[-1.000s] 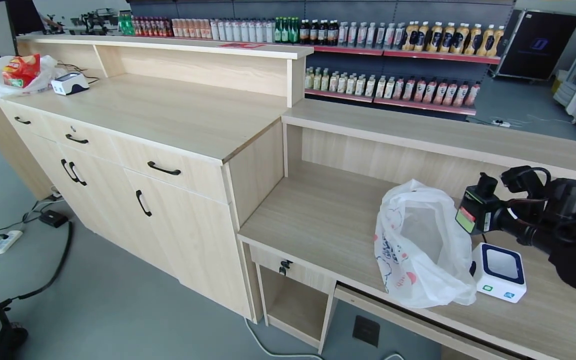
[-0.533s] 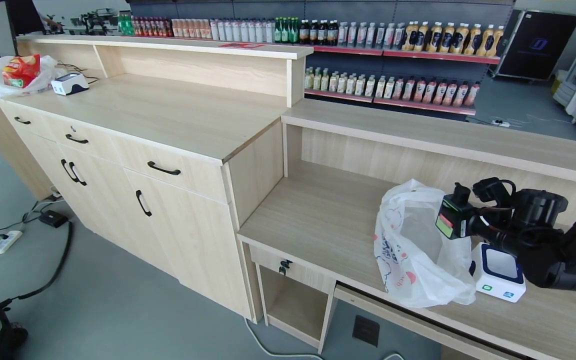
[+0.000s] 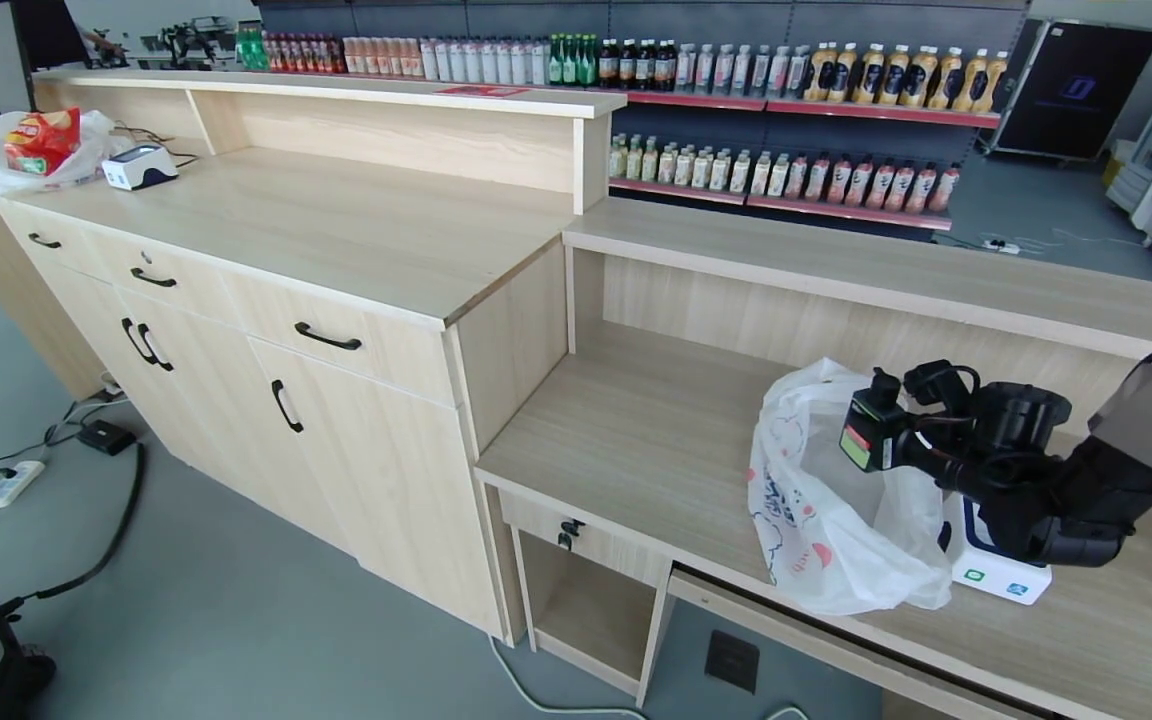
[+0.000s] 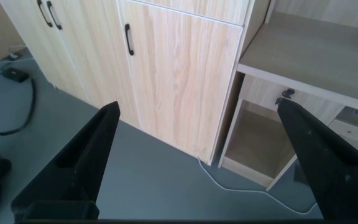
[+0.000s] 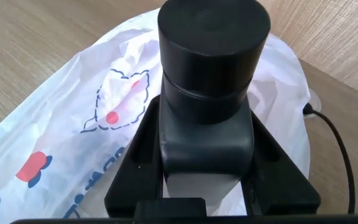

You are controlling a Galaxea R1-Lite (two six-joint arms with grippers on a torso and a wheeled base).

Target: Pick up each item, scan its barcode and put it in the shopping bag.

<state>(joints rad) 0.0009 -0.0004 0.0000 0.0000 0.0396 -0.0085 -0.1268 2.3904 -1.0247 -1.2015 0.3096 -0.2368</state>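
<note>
Right pincer (image 3: 881, 432) clenched on black-capped item (image 5: 213, 62) above shopping bag (image 3: 816, 520); scanner (image 3: 1001, 585) beside (left pincer (image 4: 197, 109) released).

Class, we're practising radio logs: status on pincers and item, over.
Left pincer open, over floor. Right pincer shut on black-capped container with green-red label, above open white plastic shopping bag. White-and-blue scanner box beside bag, not in the way.

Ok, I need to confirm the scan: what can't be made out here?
Barcode on the held item: too small in the head view; the right wrist view sees mostly its black cap.
Contents of the shopping bag: blocked by the item in the right wrist view, veiled by plastic in the head view.
Window of the scanner: covered by the right arm in the head view.
</note>
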